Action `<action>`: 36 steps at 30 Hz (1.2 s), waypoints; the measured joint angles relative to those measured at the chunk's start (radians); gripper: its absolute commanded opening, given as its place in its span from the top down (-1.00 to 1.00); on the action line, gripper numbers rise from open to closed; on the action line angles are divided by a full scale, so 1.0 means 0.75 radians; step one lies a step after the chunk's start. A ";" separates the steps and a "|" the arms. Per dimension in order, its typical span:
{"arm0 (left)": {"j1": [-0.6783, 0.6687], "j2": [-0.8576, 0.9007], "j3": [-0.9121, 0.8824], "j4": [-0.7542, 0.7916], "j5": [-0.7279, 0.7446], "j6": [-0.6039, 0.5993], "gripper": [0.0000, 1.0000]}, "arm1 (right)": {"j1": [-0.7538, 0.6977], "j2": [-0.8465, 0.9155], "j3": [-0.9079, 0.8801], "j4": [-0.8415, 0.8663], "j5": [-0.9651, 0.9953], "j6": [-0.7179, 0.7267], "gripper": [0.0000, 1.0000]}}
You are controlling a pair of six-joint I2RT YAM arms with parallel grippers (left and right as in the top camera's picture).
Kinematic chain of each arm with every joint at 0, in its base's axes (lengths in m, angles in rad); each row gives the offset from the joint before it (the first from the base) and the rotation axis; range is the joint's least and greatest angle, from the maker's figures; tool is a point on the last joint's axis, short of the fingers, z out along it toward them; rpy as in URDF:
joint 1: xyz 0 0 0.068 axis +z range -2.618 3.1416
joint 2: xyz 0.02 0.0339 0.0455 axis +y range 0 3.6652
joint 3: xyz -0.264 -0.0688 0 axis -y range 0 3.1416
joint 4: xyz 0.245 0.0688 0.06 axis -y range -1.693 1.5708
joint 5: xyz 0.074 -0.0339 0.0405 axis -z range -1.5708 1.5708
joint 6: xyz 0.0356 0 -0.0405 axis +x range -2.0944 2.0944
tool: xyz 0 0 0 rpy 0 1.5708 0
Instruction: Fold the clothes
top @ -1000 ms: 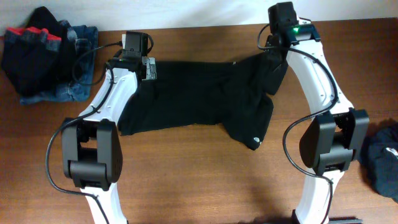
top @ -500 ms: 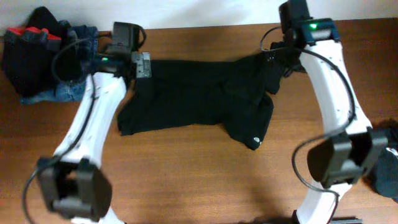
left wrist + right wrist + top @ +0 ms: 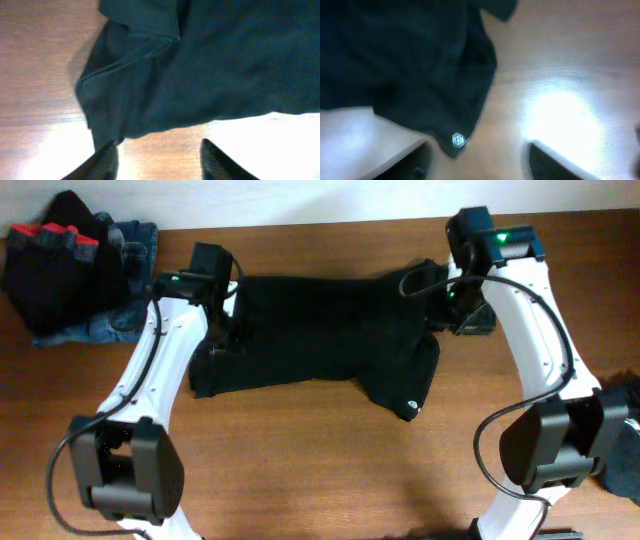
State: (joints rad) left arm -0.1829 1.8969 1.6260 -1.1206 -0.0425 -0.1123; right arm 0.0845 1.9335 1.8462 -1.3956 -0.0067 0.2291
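Left fingers (image 3: 106, 161): parted, gripping nothing, edge of black top (image 3: 320, 330) just ahead; right fingers (image 3: 555, 165): parted, empty, logo corner ahead; top: spread on desk (image 3: 300, 480), long axis running between both pairs; each arm nearest its own end.

Left end effector (image 3: 157, 152) and right end effector (image 3: 476, 155) both point downward, jaws standing apart.

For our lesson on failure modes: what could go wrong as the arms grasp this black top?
The left gripper has mostly bare table between its open fingers; closing may miss the black top. The right gripper is over only the top's right edge, so a grip there may slip. The left edge looks doubled, risking a two-layer pinch.
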 measured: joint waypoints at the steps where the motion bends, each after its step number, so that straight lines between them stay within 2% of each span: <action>1: 0.000 0.016 -0.011 0.010 0.007 0.001 0.21 | 0.000 0.002 -0.045 0.036 -0.024 -0.013 0.52; 6: 0.000 0.090 -0.020 0.049 0.017 -0.003 0.73 | 0.001 0.002 -0.226 0.196 -0.096 -0.036 0.88; 9: 0.000 0.139 -0.020 0.049 0.036 -0.005 0.98 | 0.007 0.002 -0.316 0.275 -0.122 -0.037 0.92; 22: 0.000 0.282 -0.025 0.092 0.083 -0.003 0.98 | 0.056 0.002 -0.592 0.568 -0.139 -0.038 0.92; 28: 0.000 0.384 -0.026 0.154 0.084 -0.003 0.98 | 0.056 0.002 -0.611 0.612 -0.129 -0.038 0.92; 36: 0.000 0.386 -0.024 0.158 0.087 -0.003 0.98 | 0.056 0.002 -0.623 0.617 -0.082 -0.037 0.92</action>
State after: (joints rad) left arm -0.1829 2.1860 1.6081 -1.0019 0.0231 -0.1146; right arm 0.1265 1.9347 1.3788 -0.9325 -0.0685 0.2012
